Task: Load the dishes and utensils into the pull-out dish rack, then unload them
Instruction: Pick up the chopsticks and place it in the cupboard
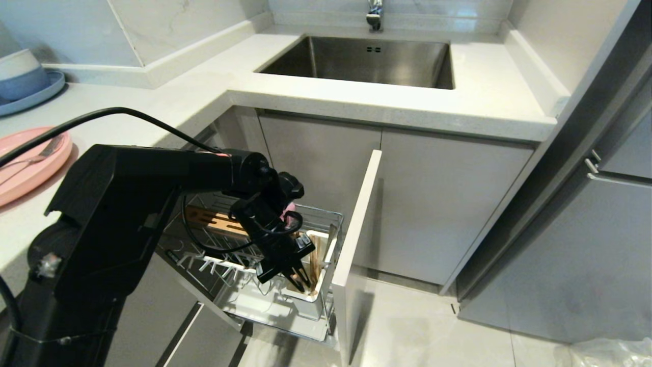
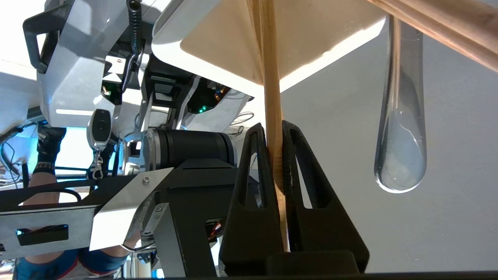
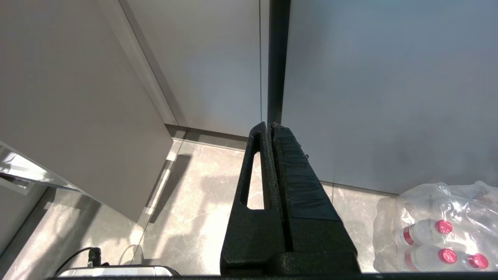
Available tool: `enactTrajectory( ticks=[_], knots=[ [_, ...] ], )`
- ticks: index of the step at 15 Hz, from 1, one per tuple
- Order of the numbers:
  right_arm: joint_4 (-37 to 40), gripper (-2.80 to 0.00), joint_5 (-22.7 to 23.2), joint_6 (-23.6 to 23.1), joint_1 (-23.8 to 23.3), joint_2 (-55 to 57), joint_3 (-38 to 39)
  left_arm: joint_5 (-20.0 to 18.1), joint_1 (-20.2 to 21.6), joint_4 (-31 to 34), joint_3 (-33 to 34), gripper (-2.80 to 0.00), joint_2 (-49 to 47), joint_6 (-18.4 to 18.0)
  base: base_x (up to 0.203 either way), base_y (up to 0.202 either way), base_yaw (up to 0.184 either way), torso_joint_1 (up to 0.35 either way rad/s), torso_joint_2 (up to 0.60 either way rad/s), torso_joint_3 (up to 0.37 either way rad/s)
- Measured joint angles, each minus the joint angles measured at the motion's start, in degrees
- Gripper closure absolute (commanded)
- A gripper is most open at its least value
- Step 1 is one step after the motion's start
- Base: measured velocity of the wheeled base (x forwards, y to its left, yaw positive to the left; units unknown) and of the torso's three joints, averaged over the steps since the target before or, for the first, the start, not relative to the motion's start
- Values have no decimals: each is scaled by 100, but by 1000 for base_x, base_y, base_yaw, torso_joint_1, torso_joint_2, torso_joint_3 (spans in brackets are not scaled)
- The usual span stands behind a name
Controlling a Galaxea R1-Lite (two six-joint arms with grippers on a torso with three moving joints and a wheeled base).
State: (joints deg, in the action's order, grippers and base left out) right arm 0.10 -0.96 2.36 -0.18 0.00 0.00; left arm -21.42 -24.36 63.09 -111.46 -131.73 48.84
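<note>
Left gripper (image 2: 275,155) clamped on chopsticks (image 2: 271,97), tips down in white utensil holder (image 1: 320,265) at door end of pull-out dish rack (image 1: 326,216). Clear handle (image 2: 400,155) standing just beside chopsticks. Pink plate (image 1: 25,163) with fork (image 1: 35,157) up on counter (image 1: 356,102), well apart from holder. Right gripper (image 3: 270,128) closed, empty, above floor.

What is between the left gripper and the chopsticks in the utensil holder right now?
Nothing. The left gripper is already shut on the chopsticks, which stand in the white utensil holder of the pull-out dish rack.
</note>
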Motion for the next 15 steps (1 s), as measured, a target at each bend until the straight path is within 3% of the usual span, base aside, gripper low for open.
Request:
enactTrajectory(
  ticks=[1, 2, 12, 13, 15],
  knots=[
    [0, 0, 0, 0, 0, 0, 0, 1, 0, 2, 0, -275, 0, -5, 0, 0, 0, 0, 0, 0],
    [0, 0, 0, -1, 0, 0, 0, 3, 0, 3, 2, -280, 1, 0, 0, 0, 0, 0, 0, 0],
    [-1, 0, 0, -1, 0, 0, 0, 80, 0, 61, 18, -280, 556, 30, 0, 0, 0, 0, 0, 0],
    [0, 0, 0, 1, 0, 0, 0, 156, 0, 66, 24, 0, 709, 33, 0, 0, 0, 0, 0, 0],
    [0, 0, 0, -1, 0, 0, 0, 400, 0, 69, 43, 0, 1044, 36, 0, 0, 0, 0, 0, 0]
  ],
)
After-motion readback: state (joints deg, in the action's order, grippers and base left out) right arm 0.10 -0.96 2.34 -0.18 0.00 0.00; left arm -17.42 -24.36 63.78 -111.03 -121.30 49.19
